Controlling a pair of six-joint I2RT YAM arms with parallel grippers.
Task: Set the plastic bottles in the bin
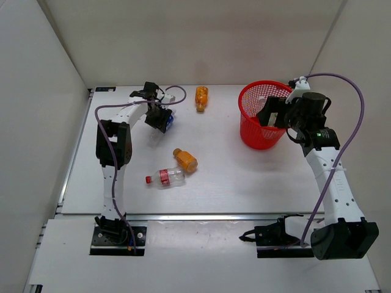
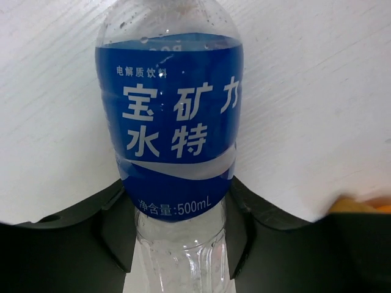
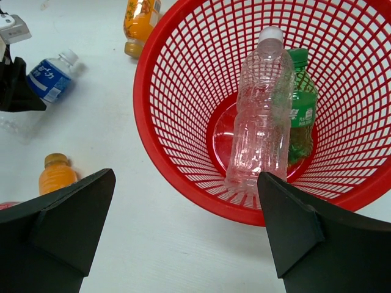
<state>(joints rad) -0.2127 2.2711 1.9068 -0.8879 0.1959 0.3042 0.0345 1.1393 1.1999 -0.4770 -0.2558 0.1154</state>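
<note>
1. Top external view, nearest: red-capped clear bottle [image 1: 164, 177] and orange bottle [image 1: 185, 160] lying just beside each other on the table [image 1: 244, 183].
2. Farther out: left gripper [image 1: 164, 120] clenched on the blue-label bottle [image 2: 174, 152], low on its body at the label's bottom edge; well left of the red mesh bin [image 1: 253, 137].
3. Lift straight up before swinging right; squeeze gently, thin plastic probably buckles.
4. Right gripper [image 3: 185, 177] spread wide, grasping nothing, over that bin, which holds a white-capped clear bottle [image 3: 259, 116] and a green bottle [image 3: 300, 110]; move aside first.
5. Farthest: second orange bottle [image 1: 201, 97].

Two bottles [image 3: 263, 110] leaned inside the bin [image 3: 177, 140], right on the table [image 1: 244, 183]; a bottle [image 2: 171, 140] lay at the left, three others [image 1: 184, 160] between.
</note>
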